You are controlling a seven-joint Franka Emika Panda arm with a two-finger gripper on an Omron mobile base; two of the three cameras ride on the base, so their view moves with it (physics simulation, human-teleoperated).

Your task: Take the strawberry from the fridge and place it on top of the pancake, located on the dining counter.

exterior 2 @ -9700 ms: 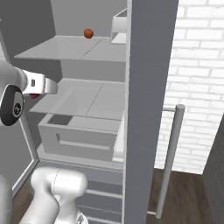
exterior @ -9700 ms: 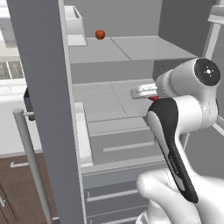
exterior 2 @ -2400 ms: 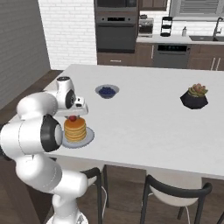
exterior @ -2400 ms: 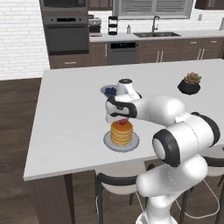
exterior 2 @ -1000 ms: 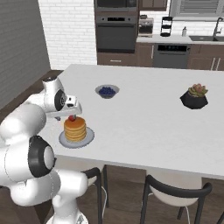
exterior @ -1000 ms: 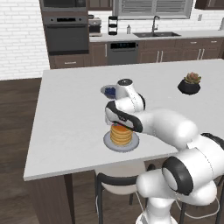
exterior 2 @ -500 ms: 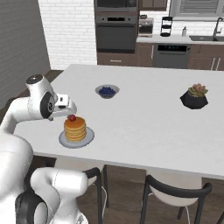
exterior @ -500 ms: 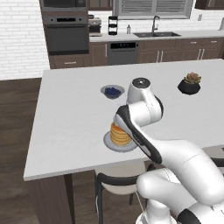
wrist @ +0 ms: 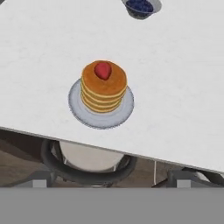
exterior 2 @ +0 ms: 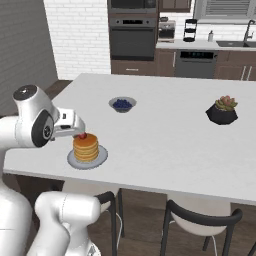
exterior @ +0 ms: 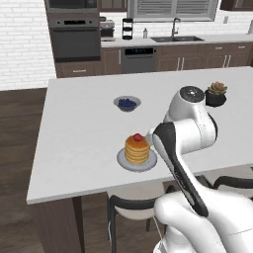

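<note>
The strawberry (exterior: 138, 137) (exterior 2: 82, 135) (wrist: 103, 70) lies on top of the pancake (exterior: 137, 150) (exterior 2: 86, 147) (wrist: 104, 90), a golden stack on a round grey plate (wrist: 76, 107). The plate stands near the front edge of the white dining counter (exterior: 84, 133) (exterior 2: 165, 130) (wrist: 43, 52). My gripper (exterior 2: 79, 131) hovers just beside and above the stack on its near side, open and holding nothing. The hand view looks down on the stack from above and behind. The fridge is out of view.
A small grey bowl of blueberries (exterior: 127, 103) (exterior 2: 122, 104) (wrist: 141, 6) sits further back on the counter. A potted succulent (exterior: 216, 94) (exterior 2: 222, 110) stands to the right. Dark-backed stools (exterior: 129, 207) (exterior 2: 200, 220) tuck under the near edge. Oven and sink counter line the far wall.
The hand has pulled up and back from the pancake stack toward the counter's near edge. The strawberry stays on top of the stack.
</note>
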